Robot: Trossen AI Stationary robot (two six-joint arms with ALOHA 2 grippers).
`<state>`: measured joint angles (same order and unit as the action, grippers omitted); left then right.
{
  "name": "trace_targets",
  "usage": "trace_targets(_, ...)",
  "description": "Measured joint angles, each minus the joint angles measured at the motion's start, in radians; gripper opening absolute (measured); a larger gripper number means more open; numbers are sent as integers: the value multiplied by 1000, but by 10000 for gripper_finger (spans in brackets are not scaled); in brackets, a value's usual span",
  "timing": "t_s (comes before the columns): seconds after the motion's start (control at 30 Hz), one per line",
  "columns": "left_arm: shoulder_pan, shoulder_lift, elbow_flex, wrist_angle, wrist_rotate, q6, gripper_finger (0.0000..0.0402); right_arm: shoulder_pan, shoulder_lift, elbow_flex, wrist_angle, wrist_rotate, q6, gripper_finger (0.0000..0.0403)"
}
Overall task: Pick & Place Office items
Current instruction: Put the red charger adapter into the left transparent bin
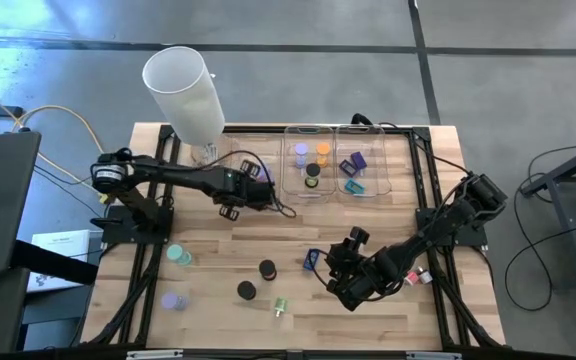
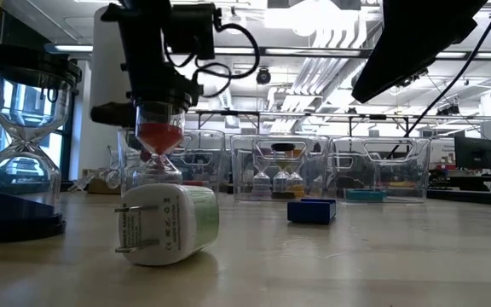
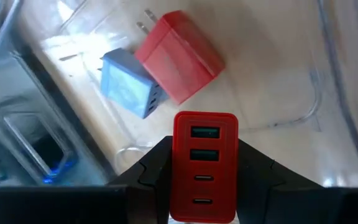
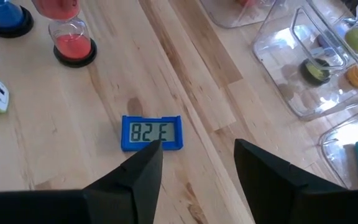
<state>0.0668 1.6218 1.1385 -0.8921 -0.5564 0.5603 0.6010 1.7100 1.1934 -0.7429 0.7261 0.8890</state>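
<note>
My left gripper (image 3: 205,163) is shut on a red charger block (image 3: 205,140) and hangs over the leftmost clear tray (image 3: 278,68). A blue charger (image 3: 129,84) and another red charger (image 3: 179,56) lie flat on that tray's floor. In the high view this gripper (image 1: 261,192) is at the tray's near edge and hides the block. My right gripper (image 4: 197,163) is open above a small blue LCD clock (image 4: 152,133), which lies flat on the table (image 1: 312,260), just beyond the fingertips. It touches nothing. My left gripper pinches the red charger block between its two fingers, one on each long side (image 3: 178,163). The face with the ports is turned toward the wrist. The fingers slant down toward the tray. The block is lifted clear above the tray floor.
A big white cylinder (image 1: 186,90) stands at the far left. Two more clear trays (image 1: 310,135) (image 1: 368,135) hold small items. Hourglasses (image 1: 267,269) (image 1: 246,290) (image 1: 178,255) (image 1: 174,300) and a white and green charger (image 2: 164,223) stand on the near table.
</note>
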Motion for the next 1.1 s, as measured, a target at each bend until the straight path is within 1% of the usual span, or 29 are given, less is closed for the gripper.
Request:
trace_targets(0.07,-11,15,2,-4,-52,27,112,0,0,0,0,0,0,187)
trace_targets(0.13,-17,25,2,-12,-78,61,111,0,0,-5,3,1,0,187)
trace_targets(0.37,-18,25,2,-9,-80,79,111,-12,0,-88,115,-10,-2,187)
trace_targets(0.53,-17,25,2,-10,-64,79,111,-13,0,-91,150,-6,-45,187)
trace_targets(0.6,-19,25,2,-9,-63,78,119,-12,0,-91,156,-3,-53,187)
trace_targets(0.7,-19,25,2,-6,-63,42,129,-12,0,-91,154,-3,-55,187)
trace_targets(0.87,-17,19,0,43,-55,-53,109,-12,0,-91,155,-3,-55,187)
trace_targets(0.97,-23,10,0,52,-56,-79,109,-12,0,-91,157,-3,-55,187)
trace_targets(1.1,-16,8,30,65,-60,-173,109,-12,0,-91,158,-2,-55,187)
